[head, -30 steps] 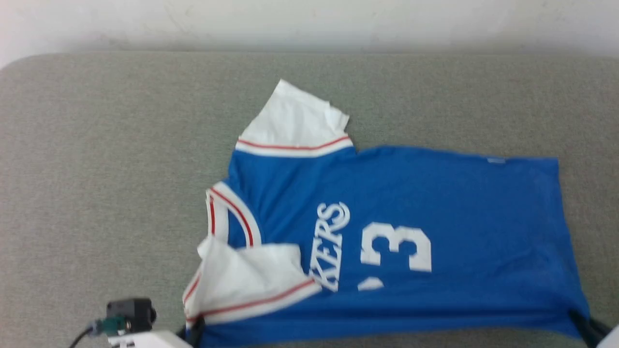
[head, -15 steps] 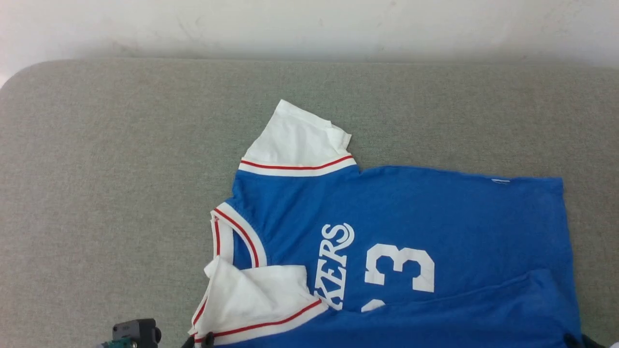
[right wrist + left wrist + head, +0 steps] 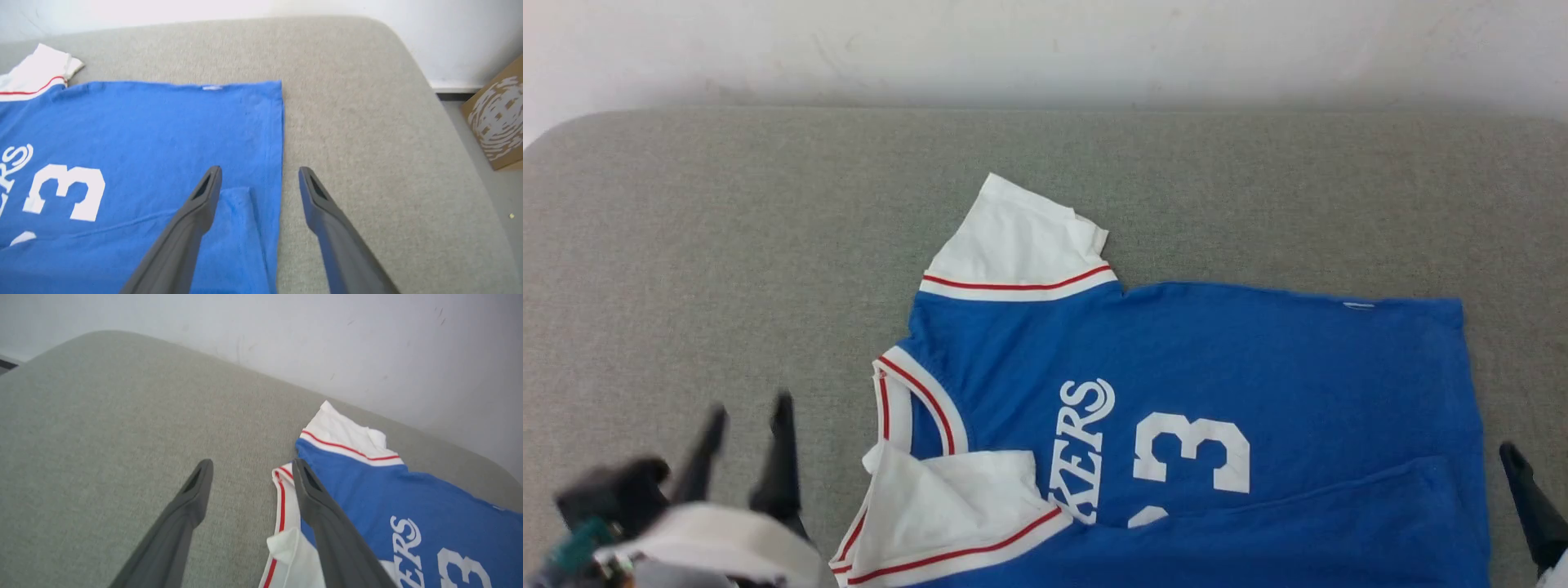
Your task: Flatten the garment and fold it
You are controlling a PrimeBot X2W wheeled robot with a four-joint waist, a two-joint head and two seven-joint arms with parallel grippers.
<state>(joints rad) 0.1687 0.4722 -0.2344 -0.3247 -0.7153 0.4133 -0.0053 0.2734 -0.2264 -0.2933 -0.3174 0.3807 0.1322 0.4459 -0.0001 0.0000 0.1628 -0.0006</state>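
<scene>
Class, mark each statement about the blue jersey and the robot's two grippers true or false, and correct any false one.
1. The royal-blue jersey shirt with white sleeves lies on the grey fabric surface. True.
2. The left gripper is shut on the shirt. False: it is open and holds nothing.
3. The right gripper is open. True.
4. The near white sleeve spreads flat, away from the shirt's body. False: it is folded over onto the blue front.

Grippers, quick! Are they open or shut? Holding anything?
Left gripper: open, holding nothing.
Right gripper: open, holding nothing.
</scene>
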